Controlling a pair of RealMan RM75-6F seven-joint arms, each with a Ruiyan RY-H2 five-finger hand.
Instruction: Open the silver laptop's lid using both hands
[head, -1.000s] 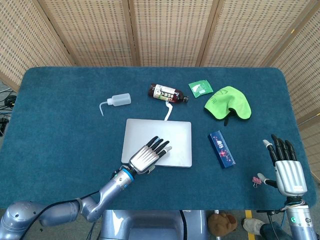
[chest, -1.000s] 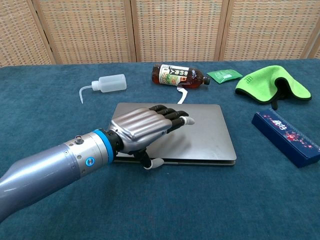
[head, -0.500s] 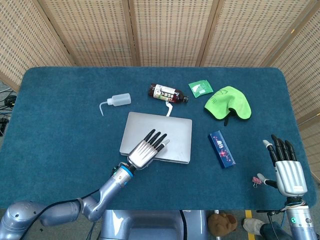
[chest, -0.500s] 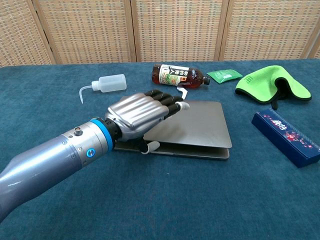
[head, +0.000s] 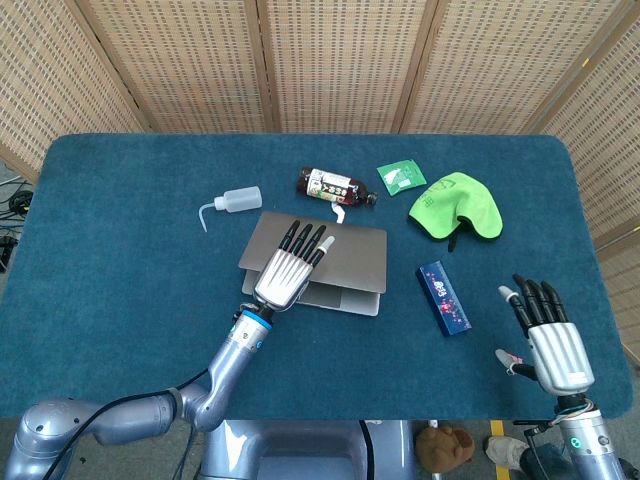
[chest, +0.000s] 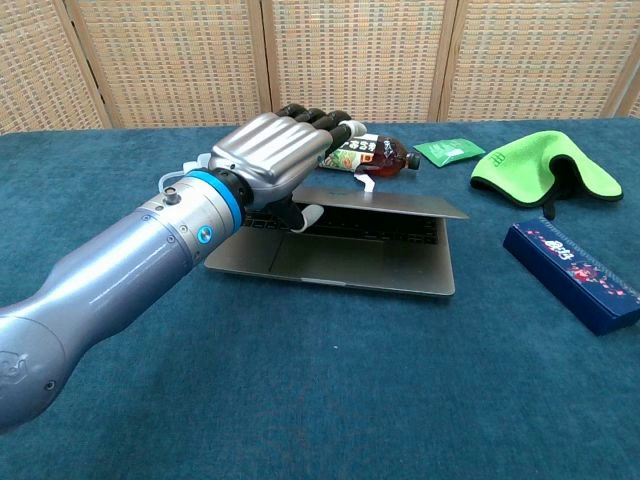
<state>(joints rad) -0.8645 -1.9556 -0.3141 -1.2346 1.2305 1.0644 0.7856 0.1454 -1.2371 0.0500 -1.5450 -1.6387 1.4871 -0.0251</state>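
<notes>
The silver laptop (head: 345, 258) (chest: 345, 262) lies mid-table with its lid (chest: 400, 203) raised a little off the base, so the keyboard shows in the chest view. My left hand (head: 290, 268) (chest: 275, 150) holds the lid at its front left edge, fingers stretched over the top and thumb underneath. My right hand (head: 548, 335) hovers open with its fingers spread near the table's front right corner, far from the laptop. It shows only in the head view.
Behind the laptop lie a brown tea bottle (head: 335, 187) (chest: 375, 153) and a white squeeze bottle (head: 235, 201). To the right are a green packet (head: 401, 177), a green cloth (head: 455, 205) (chest: 540, 165) and a blue box (head: 443, 297) (chest: 570, 272).
My left hand has lifted the lid's front edge from flat to partly raised, moving up and back. My right hand has shifted slightly left and toward the table.
</notes>
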